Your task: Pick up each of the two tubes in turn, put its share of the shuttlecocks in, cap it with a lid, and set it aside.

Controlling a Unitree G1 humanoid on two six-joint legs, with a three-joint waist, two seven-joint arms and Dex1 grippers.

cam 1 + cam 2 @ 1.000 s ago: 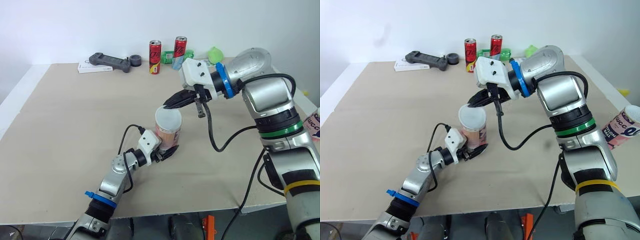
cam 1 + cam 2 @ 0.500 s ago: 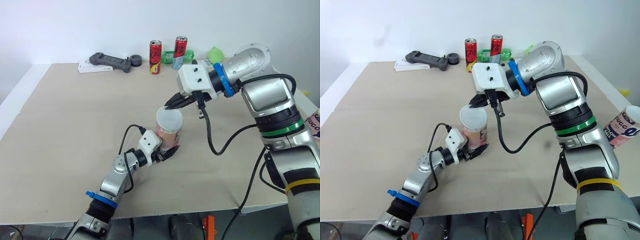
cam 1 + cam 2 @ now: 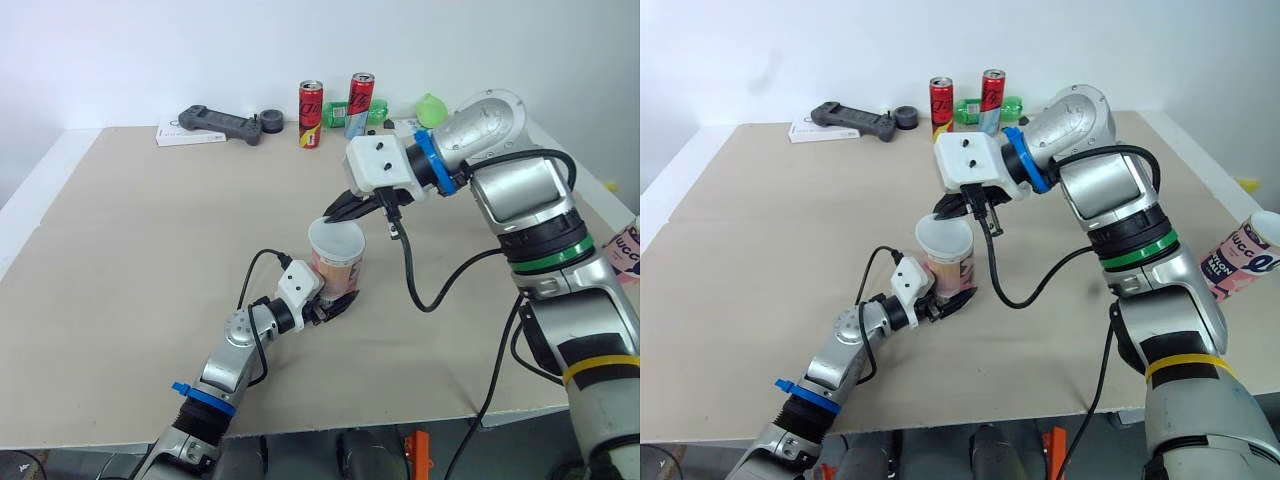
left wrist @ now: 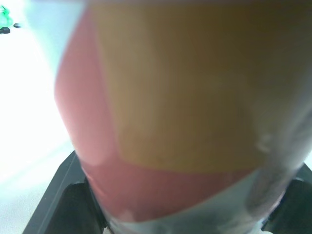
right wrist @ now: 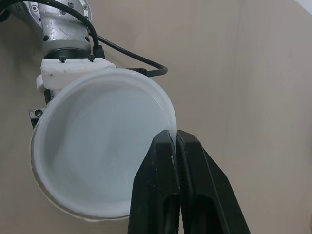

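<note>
1. Left gripper, nearest the robot: jaws clamped on the lower part of the tube. The left wrist view has the pink and tan wall between the two black fingers. The tube stands upright on the table, a little right of centre.
2. White lid sits on the tube's mouth and looks slightly tilted. I cannot tell whether it is pressed home. The tube's contents are hidden under it.
3. Right gripper comes in from the far right, jaws together and pinching the lid's rim on the side away from the left arm.
4. Step in hand, as I judge it: capping this tube.
5. Next move calls for levelling the lid and pressing it down square while the left gripper holds the tube firm. Then the rim is let go and the tube set aside. Risk: an off-centre push could tip the tube or cock the lid.
6. Another pink and white tube stands on the table near its right edge.
7. Far edge: two red cans and a black handheld device, well apart from the work.
</note>
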